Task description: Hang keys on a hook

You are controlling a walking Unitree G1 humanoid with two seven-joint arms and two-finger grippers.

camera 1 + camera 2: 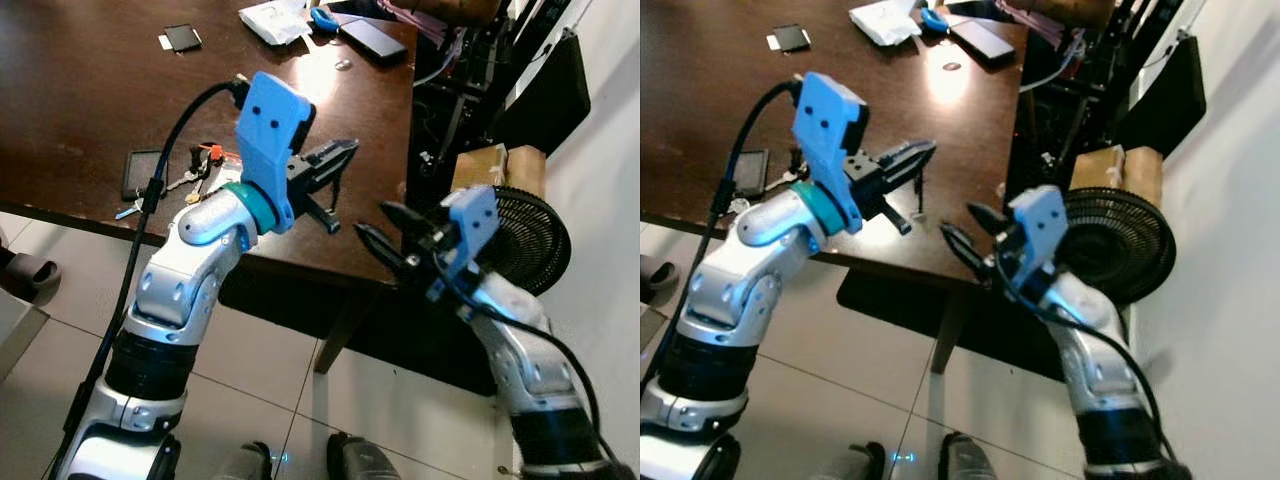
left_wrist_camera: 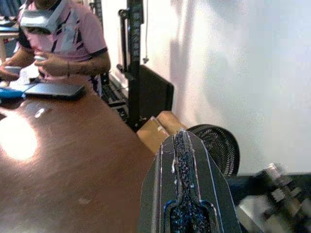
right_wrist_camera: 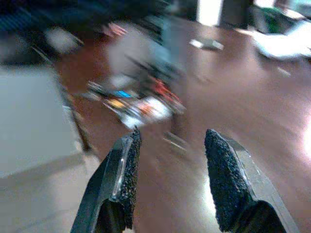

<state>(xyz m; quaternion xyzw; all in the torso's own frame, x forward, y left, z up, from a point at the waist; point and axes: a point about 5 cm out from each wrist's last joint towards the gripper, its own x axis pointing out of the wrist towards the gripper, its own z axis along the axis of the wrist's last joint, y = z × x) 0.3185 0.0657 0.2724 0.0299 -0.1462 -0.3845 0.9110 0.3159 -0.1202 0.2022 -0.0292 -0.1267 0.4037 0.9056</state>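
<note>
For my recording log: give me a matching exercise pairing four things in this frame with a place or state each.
Things:
1. bunch of keys with orange tag
2. left gripper
3. right gripper
4. black round fan

Places or states:
A. fingers open, over the table's near right corner
B. on the floor by the white wall
C. fingers shut, over the dark wooden table
D. lying on the table beside a dark phone

Pairs: 1-D, 2-C, 3-A, 4-B

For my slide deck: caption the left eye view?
Both tools, left and right, raised at the dark table edge; keys lie behind the left arm.

Keys (image 1: 195,172) lie on the table (image 1: 90,110), fan (image 1: 525,235) right of it.
</note>
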